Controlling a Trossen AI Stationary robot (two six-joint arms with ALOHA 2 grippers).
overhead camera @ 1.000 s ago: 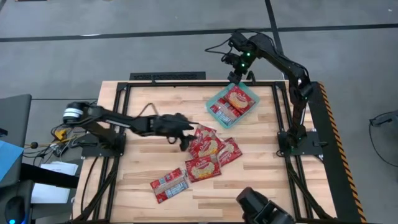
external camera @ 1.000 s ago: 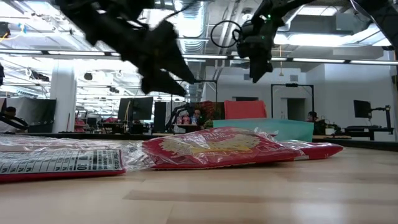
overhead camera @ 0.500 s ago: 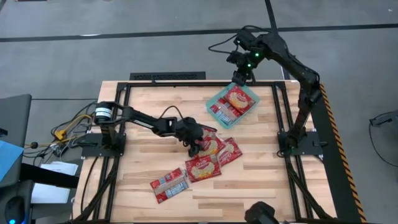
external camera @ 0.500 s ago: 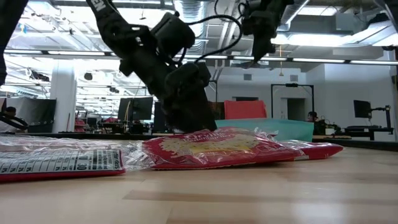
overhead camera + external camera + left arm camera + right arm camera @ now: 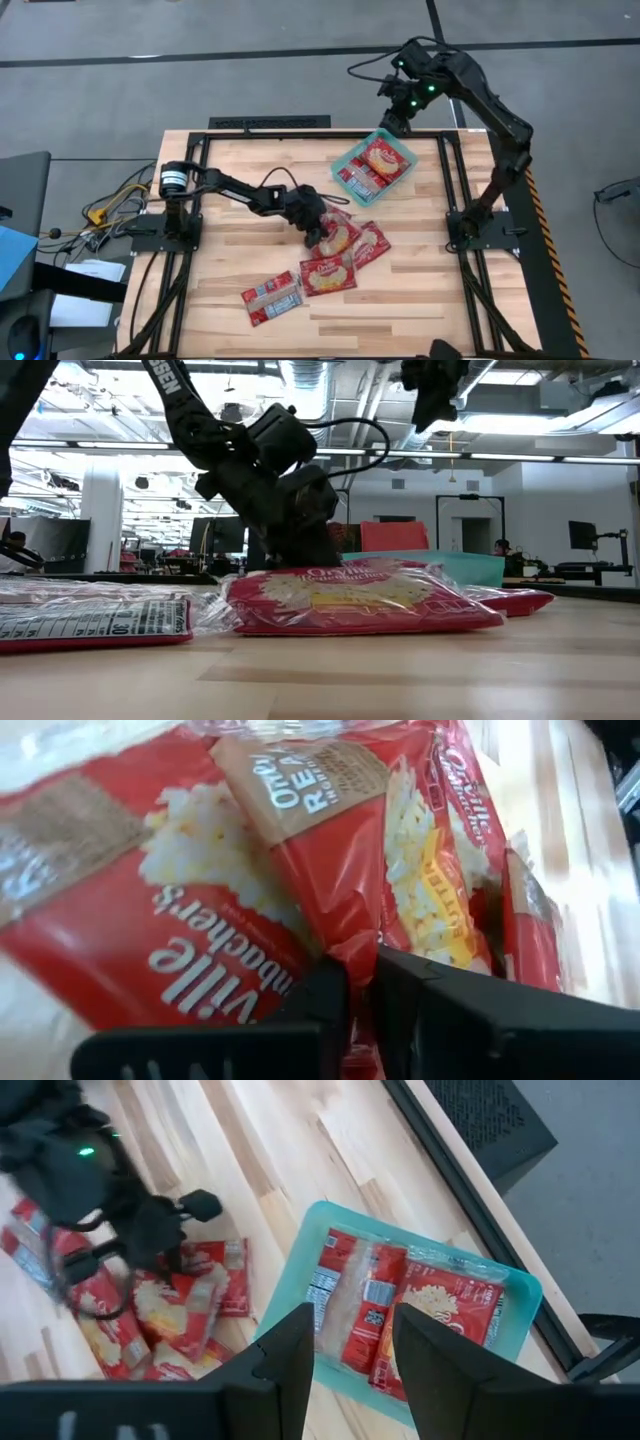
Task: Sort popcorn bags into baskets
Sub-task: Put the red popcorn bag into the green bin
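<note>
the teal basket (image 5: pixel 345 166) sat at the far side of the bench (image 5: pixel 230 265) and held two popcorn bags (image 5: pixel 400 1318) side by side. from my seat, the left tool (image 5: pixel 316 237) was down on the cluster of loose bags (image 5: pixel 345 250) at mid-bench, its fingers (image 5: pixel 330 995) pinched narrow on the red edge of one bag (image 5: pixel 300 890). one more bag (image 5: pixel 272 296) lay apart, nearer the front edge. the right tool (image 5: pixel 392 122) hung above the far rim of the basket, fingers (image 5: pixel 290 1350) part open and holding nothing.
</note>
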